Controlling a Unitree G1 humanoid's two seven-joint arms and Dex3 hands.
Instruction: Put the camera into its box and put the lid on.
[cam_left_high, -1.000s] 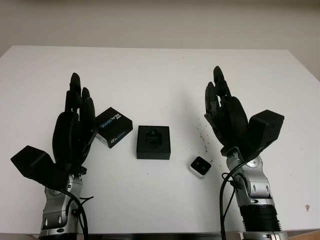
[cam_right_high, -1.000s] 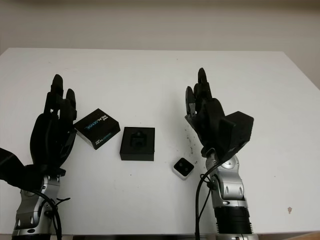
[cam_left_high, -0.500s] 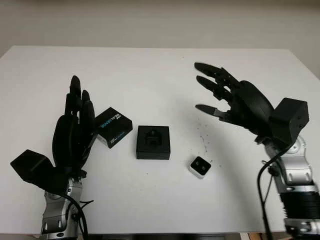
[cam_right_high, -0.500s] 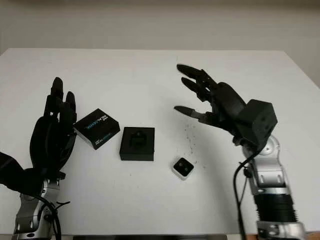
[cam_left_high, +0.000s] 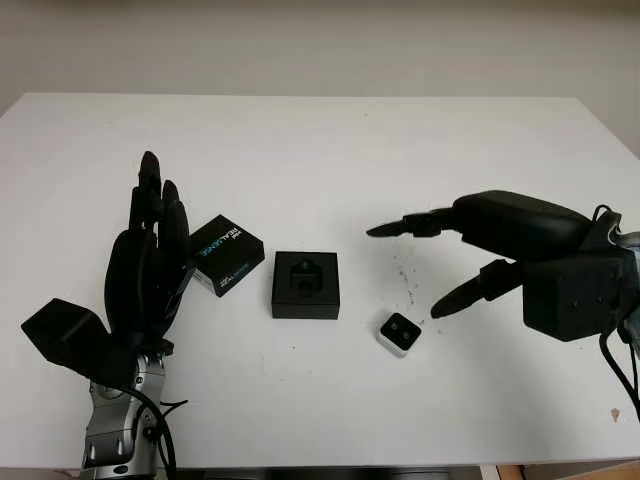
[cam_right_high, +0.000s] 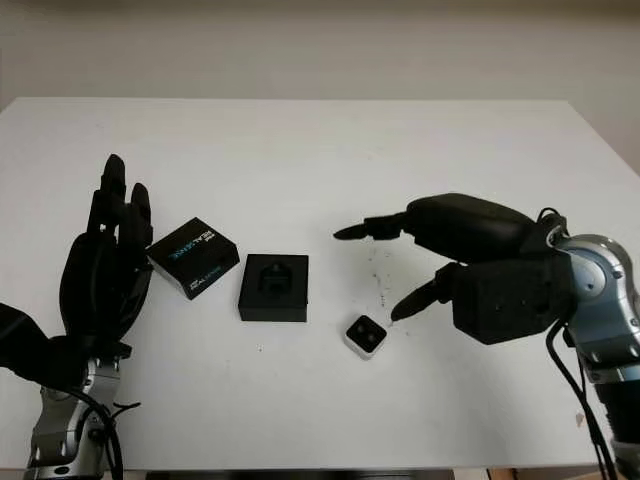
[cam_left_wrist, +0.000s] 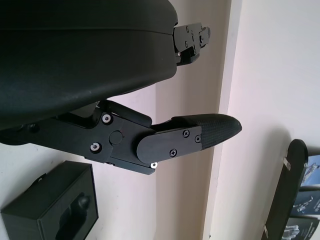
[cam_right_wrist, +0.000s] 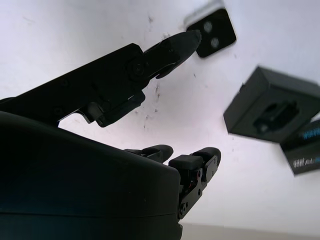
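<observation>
A small white camera with a black face lies on the white table, right of centre. The open black box with a moulded insert sits just to its left. Further left lies the black lid with blue lettering, tilted. My right hand is open, turned sideways above the table, its thumb tip close to the camera's right and its fingers stretched over the spot beyond it. In the right wrist view the camera, box and lid show past the fingers. My left hand stands open beside the lid.
Dark specks mark the table between the box and my right hand. A small brown mark sits near the front right corner. The table's back edge meets a plain wall.
My right hand has swung down and to the right, turning its fingers from forward to sideways, and its thumb now hangs close by the camera. The left hand and the objects have not moved.
</observation>
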